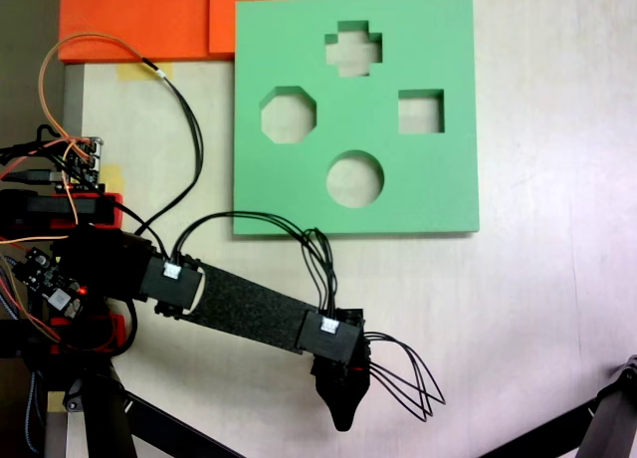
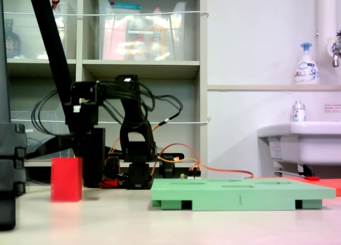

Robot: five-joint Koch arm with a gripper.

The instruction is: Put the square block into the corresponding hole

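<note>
We saw a pale surface carrying everything, and behind it in the low fixed view a shelving unit with clear bins, plus a white sink at the right with a soap dispenser on the ledge above it.

The green foam board lay flat toward the top of the surface in the overhead-looking fixed view; in the low fixed view it sat to the right of the arm. It had four cutouts: a cross-shaped one at the top, an octagonal cutout at the left, a round cutout at the bottom, and the square hole at the right. All four looked empty.

Orange foam slabs lay at the top left, touching the board's upper left corner.

The black arm reached from its base at the left edge down toward the bottom centre, with black cables looping off it.

The end effector pointed downward near the bottom edge, well apart from the board; its jaws were open.

The red square block stood upright on the surface in the low fixed view, just left of the end effector, well apart from the board. Whether they touched we could not tell.
</note>
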